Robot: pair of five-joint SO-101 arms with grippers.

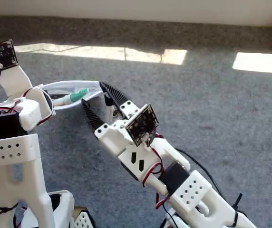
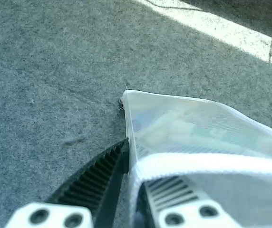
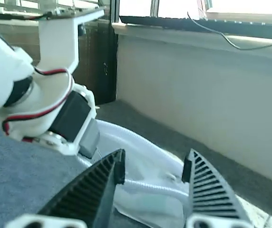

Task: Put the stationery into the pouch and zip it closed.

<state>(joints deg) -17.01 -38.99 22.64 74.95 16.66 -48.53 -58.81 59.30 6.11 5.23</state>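
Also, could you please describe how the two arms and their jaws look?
The left arm and right arm are white plastic with black motors, red and black cables, and brackets dotted with small holes. Each wrist carries a dark square camera board. The jaws are black, tapered and ridged.

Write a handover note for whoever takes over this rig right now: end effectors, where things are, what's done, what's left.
Left end effector: shut on the pouch, gripping its edge.
Right end effector: open, holding nothing, poised at the pouch's mouth.
Things: a green-tipped pen lies inside the pouch.
Done: stationery seems loaded.
Left: the mouth looks unzipped; zip it closed.
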